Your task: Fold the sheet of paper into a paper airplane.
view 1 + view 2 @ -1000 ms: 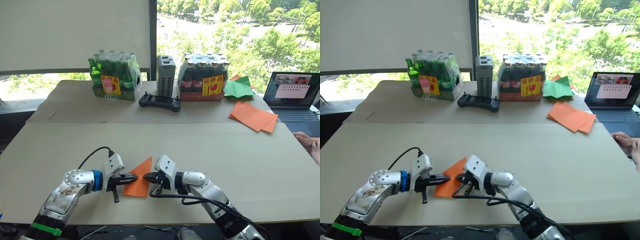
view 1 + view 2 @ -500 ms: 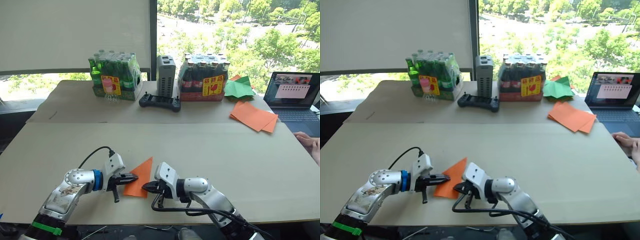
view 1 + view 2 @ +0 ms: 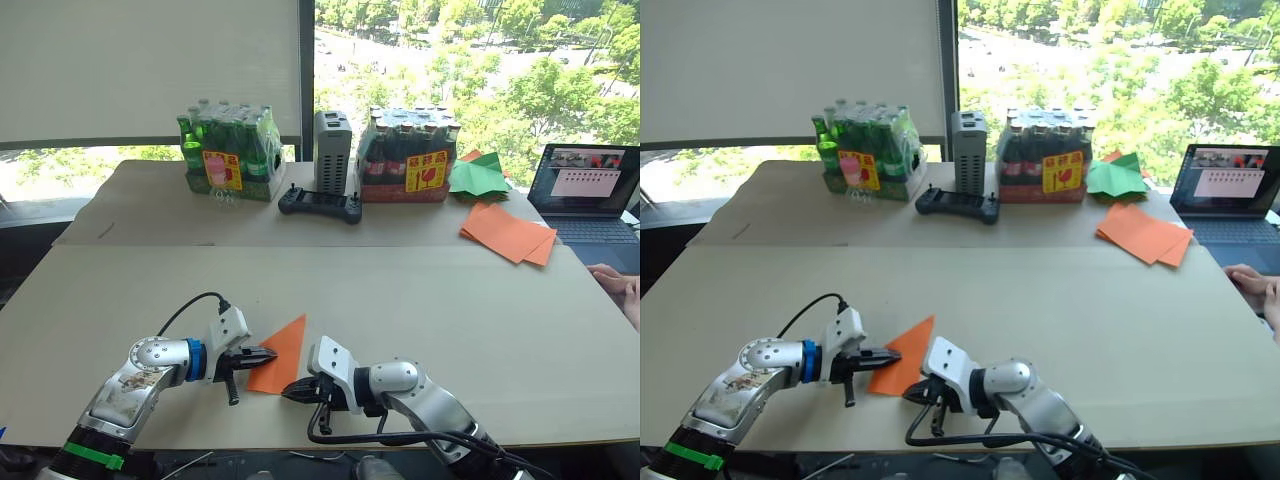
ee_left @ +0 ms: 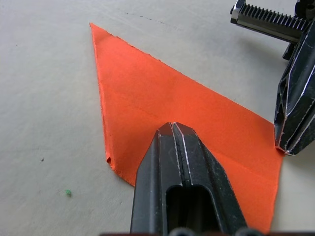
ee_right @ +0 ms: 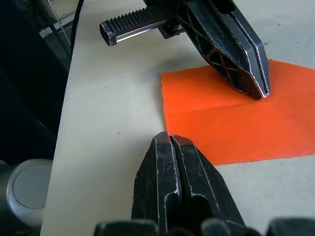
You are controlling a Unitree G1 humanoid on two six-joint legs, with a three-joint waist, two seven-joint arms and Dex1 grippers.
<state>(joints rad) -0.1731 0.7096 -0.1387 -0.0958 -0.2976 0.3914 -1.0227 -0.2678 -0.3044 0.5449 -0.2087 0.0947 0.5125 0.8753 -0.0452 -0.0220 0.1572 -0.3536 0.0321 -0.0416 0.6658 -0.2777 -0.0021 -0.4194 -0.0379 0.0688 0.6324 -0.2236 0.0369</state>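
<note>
Orange sheet of paper (image 3: 279, 355) lies flat, closed left claw (image 3: 268, 353) pressing it, closed right claw (image 3: 288, 392) just off its near edge

The thin, pointed sheet of paper (image 3: 281, 356) is plain bright orange, crossed by faint crease lines. It lies on a pale beige matte worktop (image 3: 420, 290). Both pincers, the left pincer (image 3: 268, 353) and the right pincer (image 3: 289, 392), have glossy black fingers on silver-white arms, and the left arm has a blue ring. Farther back, the loose stack of paper sheets (image 3: 507, 234) is orange and the folded paper shape (image 3: 476, 176) is green. One shrink-wrapped bottle pack (image 3: 226, 150) is green, the other (image 3: 408, 153) is dark; both carry yellow labels with red print.
</note>
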